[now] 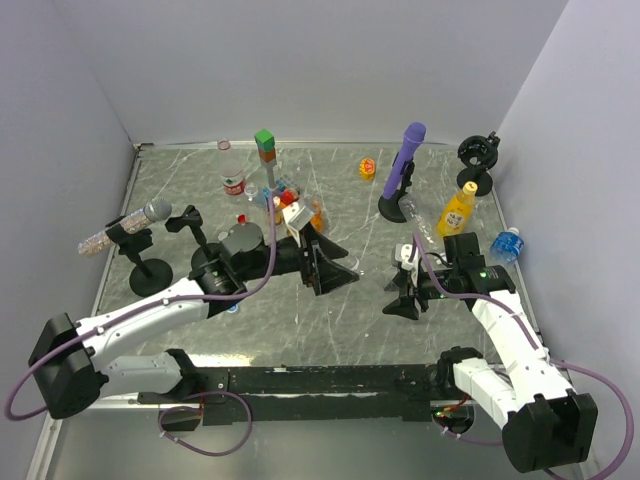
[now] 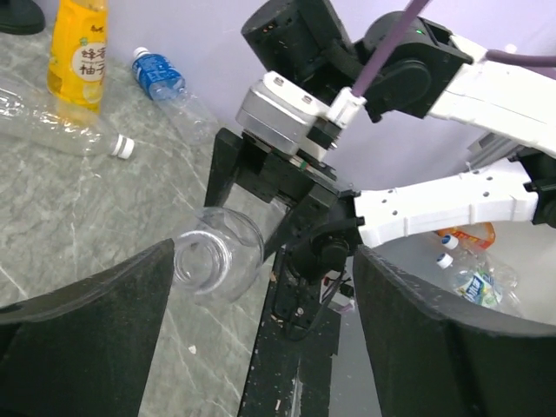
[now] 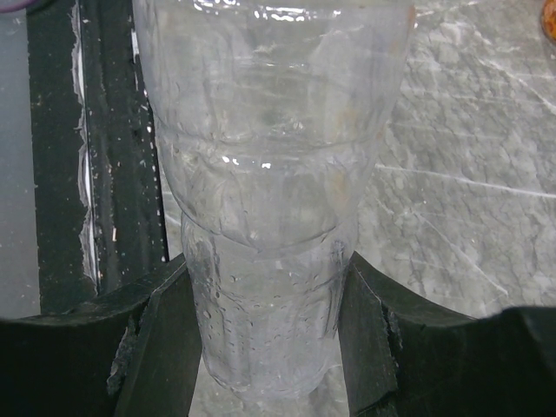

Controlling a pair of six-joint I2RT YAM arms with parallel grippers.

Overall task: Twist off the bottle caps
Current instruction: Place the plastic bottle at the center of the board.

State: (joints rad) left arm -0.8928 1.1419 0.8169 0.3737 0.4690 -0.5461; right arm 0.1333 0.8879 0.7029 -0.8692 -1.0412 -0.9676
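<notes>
At about 4 o'clock from the middle of the grey marbled desk [image 1: 350, 335], right end effector [image 3: 261, 339] is clamped on a clear ribbed plastic bottle [image 3: 269, 200], black fingers pressed to both sides of its body and the bottle lifted off the surface. Left end effector [image 1: 335, 268] sits near desk centre, jaws wide apart and gripping nothing. In the left wrist view that bottle's mouth shows as an open clear ring between the left fingers [image 2: 87, 347], touching neither. Yellow plastic juice bottle [image 1: 458, 210] stands at 2 o'clock, and a squat blue-labelled bottle [image 1: 507, 245] lies at 3 o'clock by the wall. Long clear plastic bottle [image 2: 48, 122] with a small white screw cap [image 2: 124, 147] lies on its side near the juice bottle. Purple microphone on a black stand [image 1: 405, 165] is at 1 o'clock.
</notes>
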